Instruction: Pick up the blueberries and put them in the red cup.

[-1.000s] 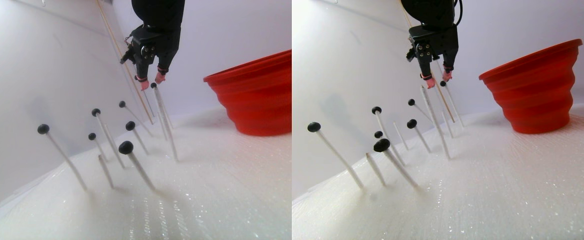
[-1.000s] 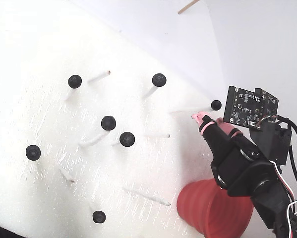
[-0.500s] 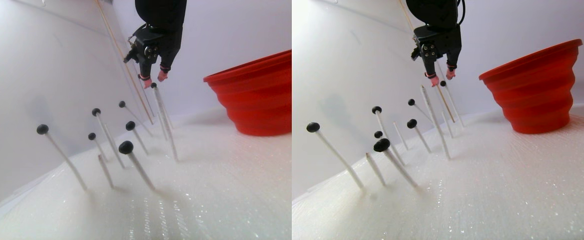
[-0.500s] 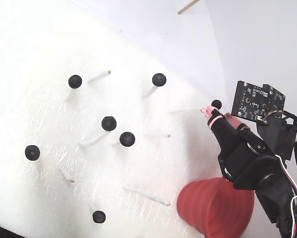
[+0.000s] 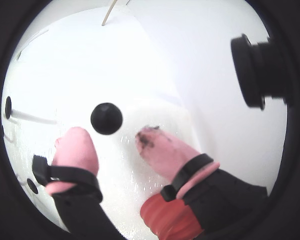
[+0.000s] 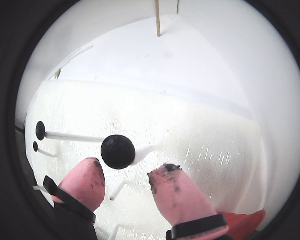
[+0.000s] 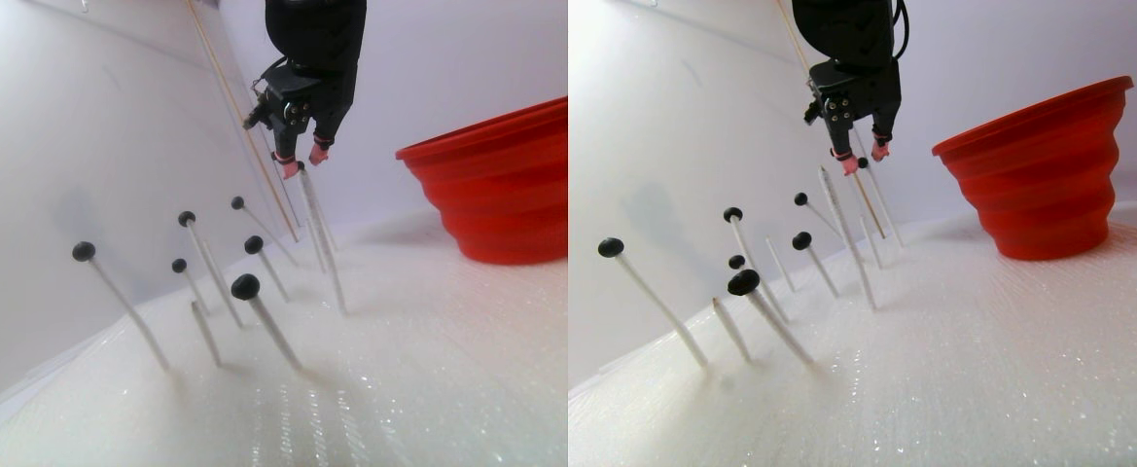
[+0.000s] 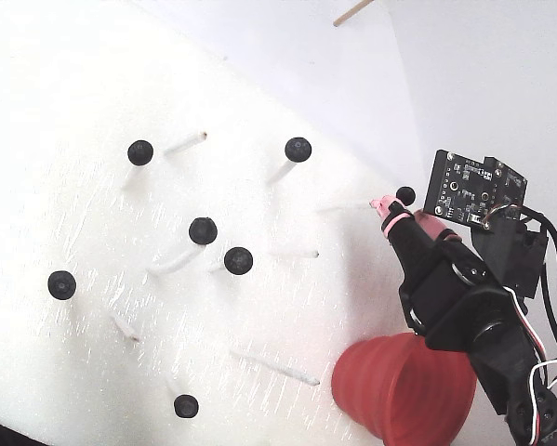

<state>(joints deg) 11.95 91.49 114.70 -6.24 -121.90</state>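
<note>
The end effector was open, its two pink fingertips apart and empty, with one blueberry on its white stick just ahead of the gap, slightly toward the left fingertip, and the red cup below the gripper.

A matte black plastic arm fills the lower right of the fixed view, blocky and angular, with round screw heads on its joints. Its two-finger gripper ends in soft pink rubber-like fingertips, smudged dark at the ends and banded with black and pink rings. A black circuit board dotted with small components sits above, and thin black, white and red cables trail at the right edge.
</note>
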